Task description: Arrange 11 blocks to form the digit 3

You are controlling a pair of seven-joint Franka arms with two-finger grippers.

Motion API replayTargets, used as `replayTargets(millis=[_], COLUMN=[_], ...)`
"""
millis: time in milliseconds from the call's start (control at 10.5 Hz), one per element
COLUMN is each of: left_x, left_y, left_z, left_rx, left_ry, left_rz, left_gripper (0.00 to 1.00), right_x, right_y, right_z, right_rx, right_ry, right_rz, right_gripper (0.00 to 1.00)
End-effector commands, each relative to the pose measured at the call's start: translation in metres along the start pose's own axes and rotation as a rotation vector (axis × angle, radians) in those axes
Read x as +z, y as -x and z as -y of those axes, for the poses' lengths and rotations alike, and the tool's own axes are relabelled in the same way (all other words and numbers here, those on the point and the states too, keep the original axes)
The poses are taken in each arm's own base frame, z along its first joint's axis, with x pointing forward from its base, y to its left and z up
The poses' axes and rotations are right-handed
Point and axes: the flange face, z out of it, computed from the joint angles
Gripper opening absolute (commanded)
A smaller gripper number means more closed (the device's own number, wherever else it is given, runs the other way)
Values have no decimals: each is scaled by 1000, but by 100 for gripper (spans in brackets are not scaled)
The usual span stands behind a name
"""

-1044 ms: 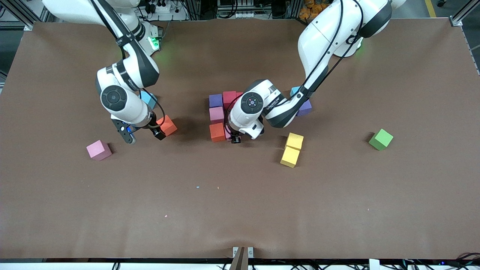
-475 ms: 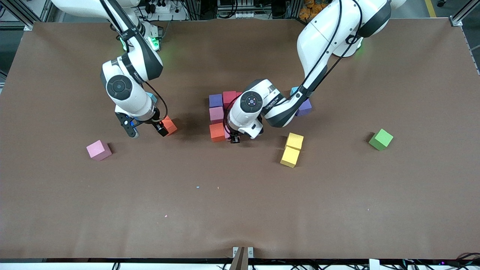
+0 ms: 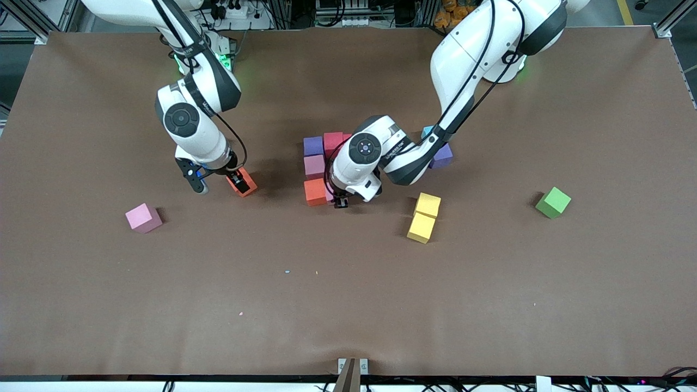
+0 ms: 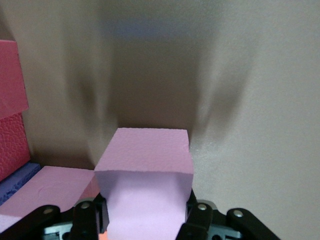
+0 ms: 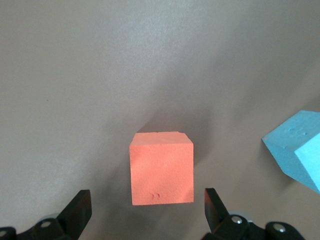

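Orange block (image 5: 161,168) lying on tabletop (image 3: 348,294) directly under right gripper (image 3: 218,182), centred between spread jaws, faces roughly square to them; straight descent looking sufficient. Left gripper (image 3: 340,201) pinching pink block (image 4: 145,180), holding it low beside cluster (image 3: 321,163), just beside second orange block (image 3: 315,191). Lone pink block (image 3: 144,218) lying toward right arm's end.

Robotics lab: aluminium frame (image 3: 32,24), power strips (image 3: 234,11), cabling.
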Motion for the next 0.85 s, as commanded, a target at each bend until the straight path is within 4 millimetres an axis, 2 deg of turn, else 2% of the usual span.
replayTargets(millis=[0, 190, 285, 380, 475, 760], left_x=[4, 4, 4, 4, 4, 3], left_y=[2, 2, 2, 2, 2, -1], left_z=[3, 2, 2, 2, 2, -2], left_rx=[0, -2, -2, -2, -8, 4], left_ry=[27, 27, 27, 27, 24, 37], left_rz=[-10, -10, -10, -10, -8, -16], left_gripper=[0, 0, 18, 54, 100, 100], right_x=[2, 3, 6, 10, 11, 18], right_y=[8, 7, 9, 8, 7, 5], right_z=[-17, -17, -19, -21, -22, -27], right_rx=[-11, -17, -33, -44, -54, -79], right_ry=[-27, -33, -44, -51, -57, -60], right_rz=[-39, -42, -53, -59, -66, -79], right_gripper=[100, 100, 100, 100, 100, 100])
